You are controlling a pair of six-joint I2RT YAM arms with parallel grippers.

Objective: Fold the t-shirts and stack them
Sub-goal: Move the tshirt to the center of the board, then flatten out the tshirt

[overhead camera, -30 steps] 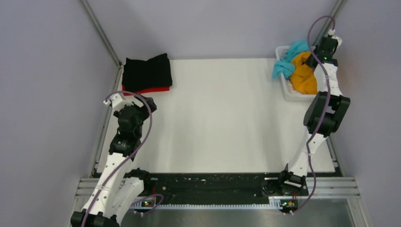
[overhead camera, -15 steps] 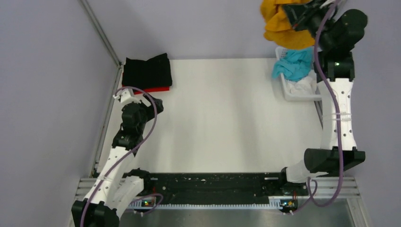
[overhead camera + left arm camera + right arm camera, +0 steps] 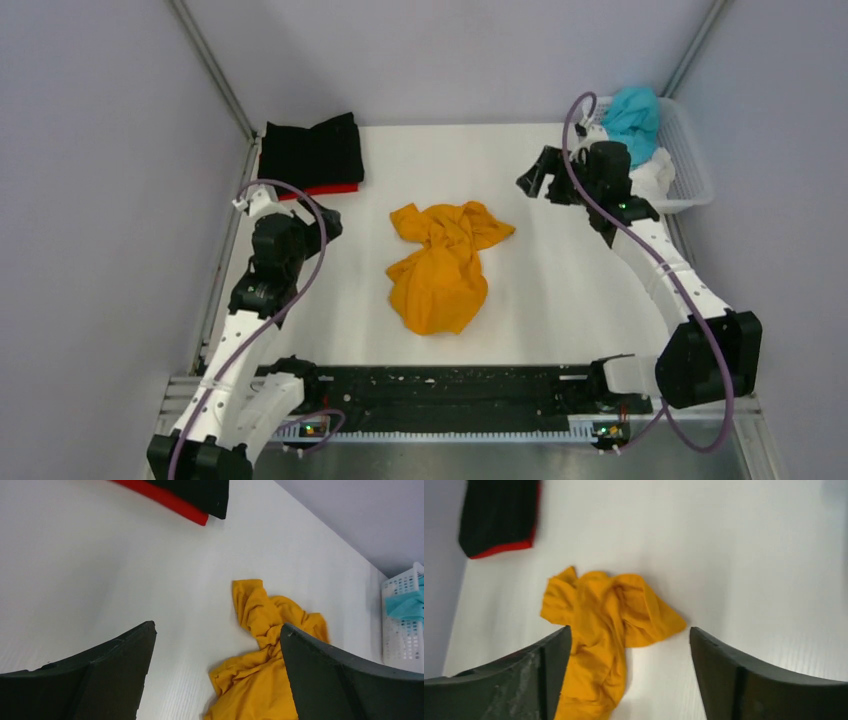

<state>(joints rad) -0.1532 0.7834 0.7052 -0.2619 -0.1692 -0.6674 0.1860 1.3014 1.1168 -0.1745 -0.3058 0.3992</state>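
Observation:
A crumpled orange t-shirt (image 3: pixel 440 265) lies loose in the middle of the white table (image 3: pixel 560 290); it also shows in the wrist views as the orange t-shirt (image 3: pixel 265 650) and orange t-shirt (image 3: pixel 604 615). A folded black t-shirt (image 3: pixel 312 150) rests on a red t-shirt (image 3: pixel 330 189) at the back left. A teal t-shirt (image 3: pixel 632 110) and a white t-shirt (image 3: pixel 655 168) sit in the basket. My right gripper (image 3: pixel 535 180) (image 3: pixel 630 629) hangs open above the table, right of the orange shirt, holding nothing. My left gripper (image 3: pixel 325 222) (image 3: pixel 217 626) is open and empty, left of the orange shirt.
A white lattice basket (image 3: pixel 692 160) stands at the back right corner. Grey walls close in the left, back and right sides. A black strip and metal rail (image 3: pixel 450 395) run along the near edge between the arm bases.
My right gripper lifted the orange t-shirt out of the basket, swung it over the table and let go; the shirt now lies at the centre. The left arm barely moved.

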